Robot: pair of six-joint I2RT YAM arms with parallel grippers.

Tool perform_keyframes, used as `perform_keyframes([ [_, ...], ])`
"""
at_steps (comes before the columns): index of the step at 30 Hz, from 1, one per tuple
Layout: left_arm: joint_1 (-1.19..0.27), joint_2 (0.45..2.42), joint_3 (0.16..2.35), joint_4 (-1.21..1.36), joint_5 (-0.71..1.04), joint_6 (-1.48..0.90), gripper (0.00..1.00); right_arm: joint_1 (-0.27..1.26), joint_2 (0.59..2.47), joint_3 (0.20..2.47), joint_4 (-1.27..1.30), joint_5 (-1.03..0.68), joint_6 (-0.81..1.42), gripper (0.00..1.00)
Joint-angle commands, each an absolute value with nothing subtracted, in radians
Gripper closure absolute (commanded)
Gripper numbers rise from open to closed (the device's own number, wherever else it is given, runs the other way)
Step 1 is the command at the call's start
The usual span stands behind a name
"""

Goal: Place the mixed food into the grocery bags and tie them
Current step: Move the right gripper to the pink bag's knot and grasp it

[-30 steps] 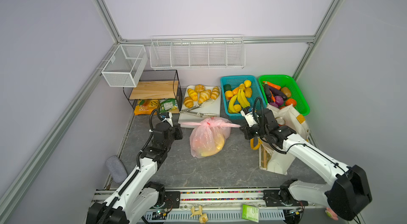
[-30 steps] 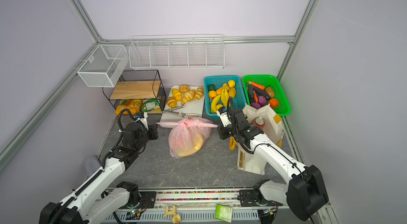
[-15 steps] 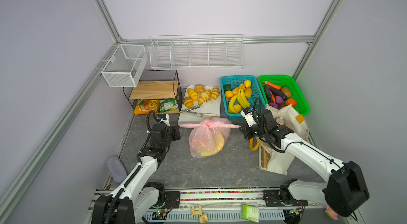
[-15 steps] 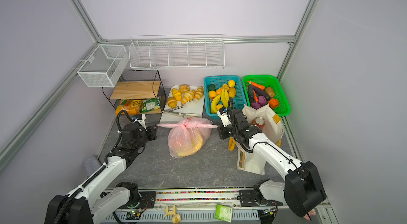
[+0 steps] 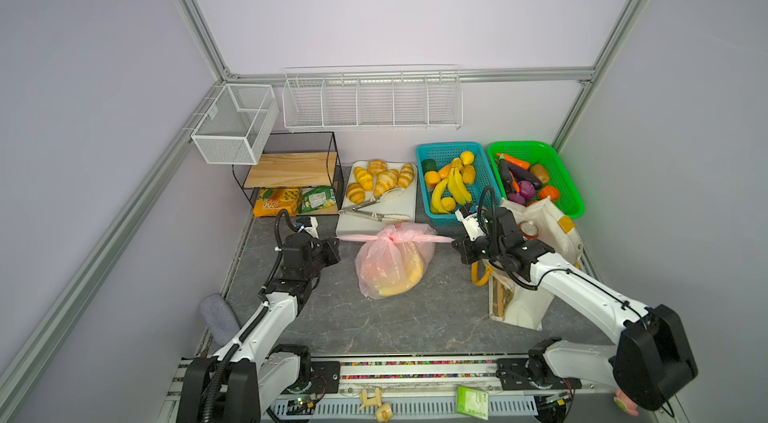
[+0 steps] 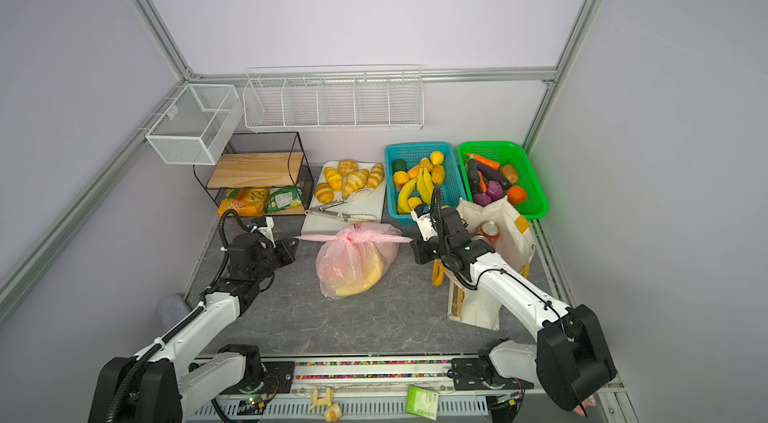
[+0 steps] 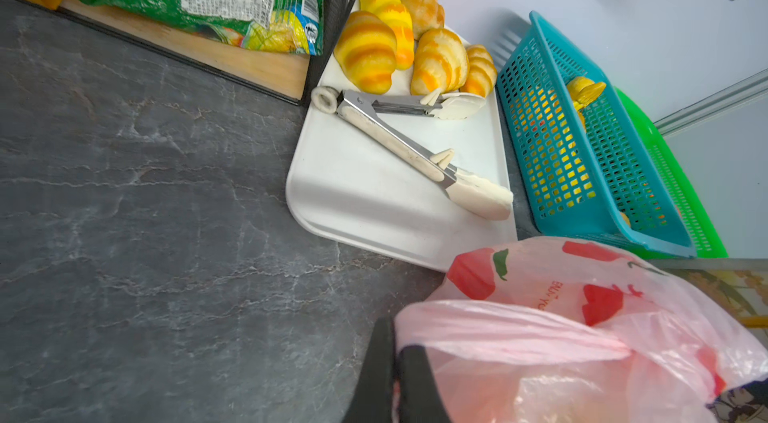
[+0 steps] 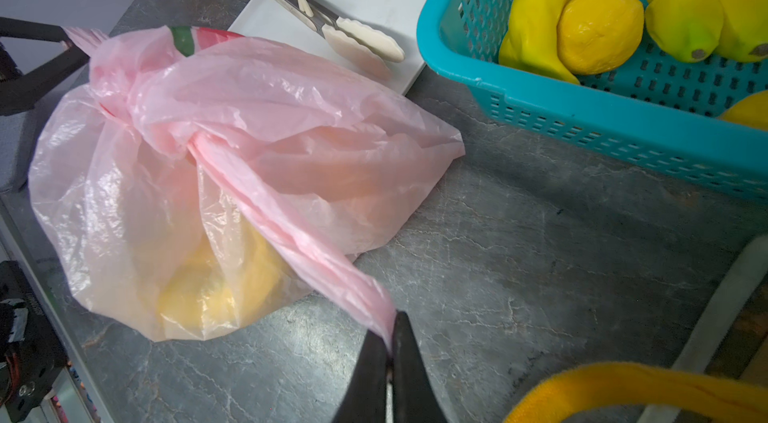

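Observation:
The pink plastic grocery bag (image 5: 390, 267) (image 6: 353, 263) lies mid-table, knotted at its top, with yellow fruit showing through it. Its two handle ends stretch out sideways. My left gripper (image 5: 337, 240) (image 7: 395, 342) is shut on the left handle end. On the other side, the right gripper (image 5: 455, 241) (image 8: 390, 337) is shut on the right handle strand (image 8: 291, 234). The cream canvas tote (image 5: 552, 234) (image 6: 511, 229) stands upright behind my right arm with a soda can (image 5: 528, 229) inside. More bananas (image 5: 451, 188) and oranges lie in the teal basket (image 5: 424, 192).
A green basket (image 5: 569, 192) of vegetables sits at the back right. A white tray (image 5: 374, 225) with croissants and tongs lies just behind the pink bag. A black wire shelf (image 5: 291, 167) with snack packets stands at the back left. The tote's yellow handle (image 8: 623, 392) hangs near my right gripper.
Both grippers stay shut on the bag's handle ends. The left arm has shifted slightly; the bag has hardly moved.

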State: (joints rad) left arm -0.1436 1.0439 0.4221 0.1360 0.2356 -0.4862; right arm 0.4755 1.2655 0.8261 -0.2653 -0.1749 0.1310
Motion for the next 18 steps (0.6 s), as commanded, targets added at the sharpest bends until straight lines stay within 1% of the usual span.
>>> perform_keyframes([
  [1,-0.085,1.036,0.399,0.162,0.044,-0.555,1.00,0.446,1.258,0.822,-0.374,0.019,0.136,0.93],
  [5,-0.065,1.040,0.384,0.148,0.017,-0.552,1.00,0.396,1.252,0.786,-0.373,0.029,0.130,0.93],
  [8,-0.064,1.040,0.389,0.148,0.013,-0.552,1.00,0.391,1.252,0.792,-0.372,0.018,0.125,0.93],
  [10,-0.064,1.047,0.397,0.177,0.100,-0.526,1.00,0.429,1.237,0.805,-0.354,0.011,0.105,0.94],
  [11,-0.065,1.050,0.407,0.188,0.168,-0.513,1.00,0.464,1.221,0.813,-0.346,0.023,0.079,0.89],
  [13,-0.066,1.047,0.424,0.194,0.278,-0.515,1.00,0.534,1.192,0.838,-0.349,0.065,0.020,0.71],
  [15,-0.066,1.030,0.426,0.202,0.353,-0.524,0.72,0.599,1.157,0.869,-0.359,0.115,-0.048,0.54],
  [17,-0.066,0.996,0.422,0.189,0.380,-0.528,0.57,0.645,1.131,0.909,-0.363,0.120,-0.114,0.43],
  [18,-0.066,0.971,0.418,0.178,0.385,-0.529,0.52,0.663,1.126,0.931,-0.366,0.096,-0.145,0.37],
])
